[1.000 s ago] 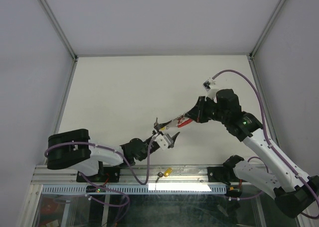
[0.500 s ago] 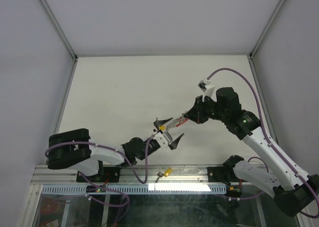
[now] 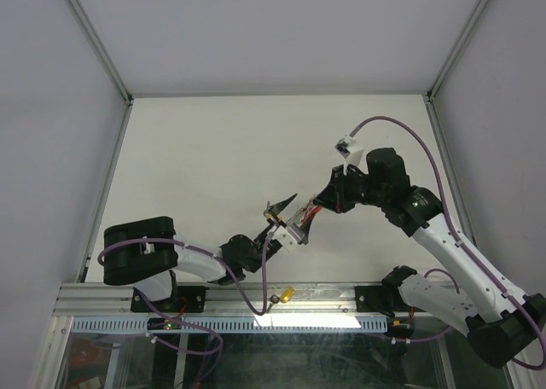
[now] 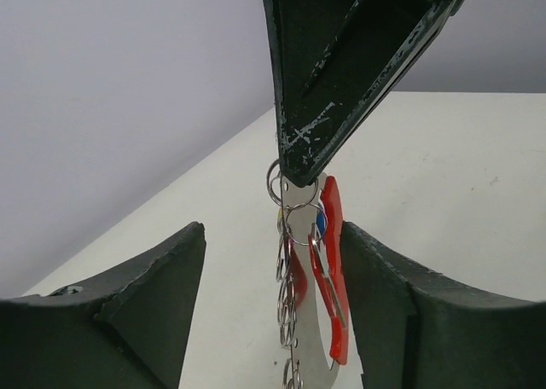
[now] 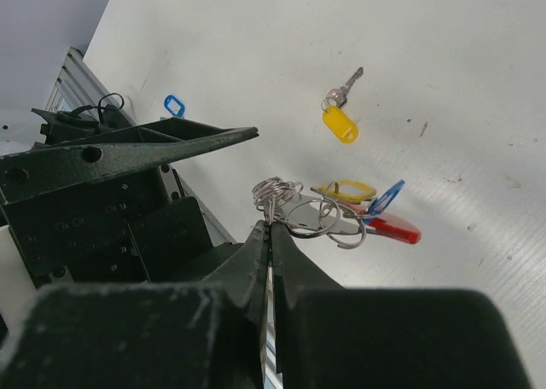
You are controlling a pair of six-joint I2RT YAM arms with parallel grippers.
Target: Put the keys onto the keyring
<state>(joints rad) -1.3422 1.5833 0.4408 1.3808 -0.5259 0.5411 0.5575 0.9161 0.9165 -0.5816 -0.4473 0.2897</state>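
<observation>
One loose key (image 5: 340, 120): yellow-tagged, on counter (image 5: 478, 82), upper centre; apparently unfitted.
Keyring (image 5: 299, 210): some tagged keys (image 5: 380, 203) attached.
Right end effector (image 5: 270, 225): pinching keyring.
Left end effector (image 4: 270, 235): wide.

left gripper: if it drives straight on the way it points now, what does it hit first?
The keyring, hanging from the shut right gripper, dead centre ahead of the open left gripper. Nothing shows nearer, though depth is hard to judge.
</observation>
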